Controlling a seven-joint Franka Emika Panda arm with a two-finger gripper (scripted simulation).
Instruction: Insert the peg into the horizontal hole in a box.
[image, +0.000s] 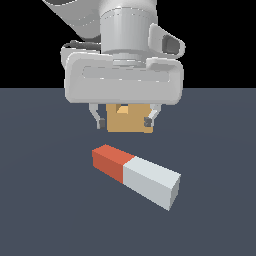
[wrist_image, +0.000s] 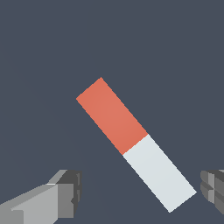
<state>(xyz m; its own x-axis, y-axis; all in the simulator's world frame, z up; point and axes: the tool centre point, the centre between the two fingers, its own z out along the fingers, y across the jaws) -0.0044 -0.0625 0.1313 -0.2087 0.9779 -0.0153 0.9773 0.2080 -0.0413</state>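
Fingers: the two dark-tipped fingers (image: 101, 121) hang spread wide apart and hold nothing; in the wrist view one grey finger shows at each lower corner, with the peg's white end between them.
Gripper: the gripper (image: 124, 121) hangs in the air below the wide pale grey hand, jaws fully parted, pointing down at the floor, well above the peg.
Arm: the Panda's grey wrist and hand fill the upper middle of the exterior view and hide the top of the box behind them.
Peg: the peg (image: 136, 175) lies flat on the floor, nearer the camera than the gripper and untouched by it. Its orange-red end points to the far left of the exterior view, its pale grey-white end to the near right. In the wrist view it lies diagonally, the white end reaching toward the gap between the fingers.
Box: the tan box (image: 129, 122) stands on the floor beyond the gripper, seen between the fingers, well apart from the peg.
Hole: cannot be made out from either view.
Floor: a plain dark blue-grey floor (image: 45, 200) carries both objects.
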